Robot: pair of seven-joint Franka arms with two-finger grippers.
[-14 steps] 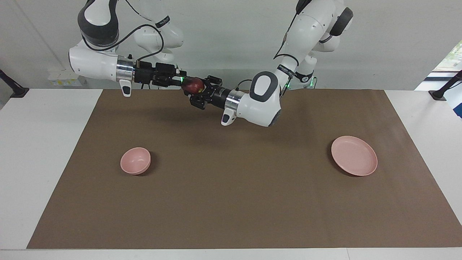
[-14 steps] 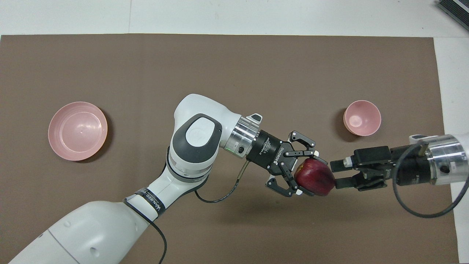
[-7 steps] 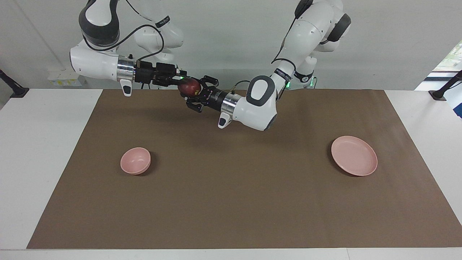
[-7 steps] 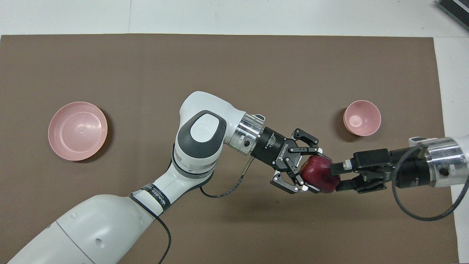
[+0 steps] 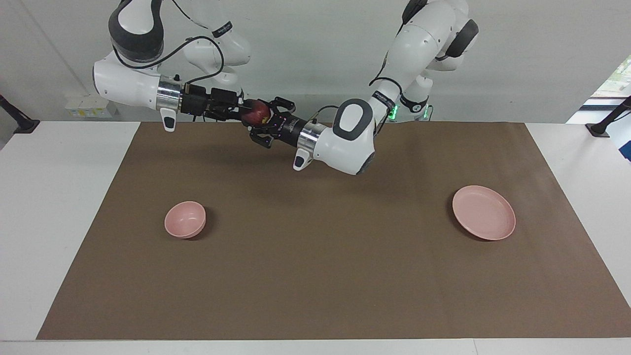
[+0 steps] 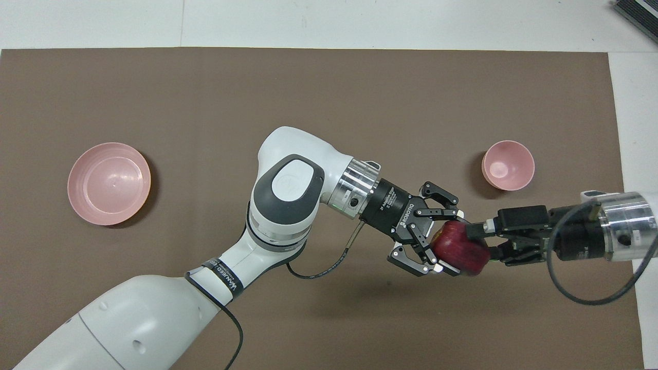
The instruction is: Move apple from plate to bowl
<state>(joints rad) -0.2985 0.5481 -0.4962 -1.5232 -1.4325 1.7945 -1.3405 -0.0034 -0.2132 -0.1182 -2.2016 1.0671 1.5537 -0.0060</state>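
Note:
The dark-red apple (image 5: 256,112) (image 6: 460,249) is up in the air over the brown mat. My left gripper (image 5: 261,121) (image 6: 447,241) is shut on it, its arm reaching across toward the right arm's end. My right gripper (image 5: 244,111) (image 6: 480,240) meets it head-on, its fingers open on either side of the apple's other end. The small pink bowl (image 5: 185,219) (image 6: 508,164) stands empty toward the right arm's end. The wider pink plate (image 5: 483,212) (image 6: 109,183) lies empty toward the left arm's end.
A brown mat (image 5: 315,276) (image 6: 308,87) covers most of the white table. Nothing else stands on it. The left arm's elbow (image 5: 352,138) is raised high above the table.
The left gripper has carried the apple toward the right arm's end and between the right gripper's fingers. The right gripper has hardly moved. Bowl and plate have not moved.

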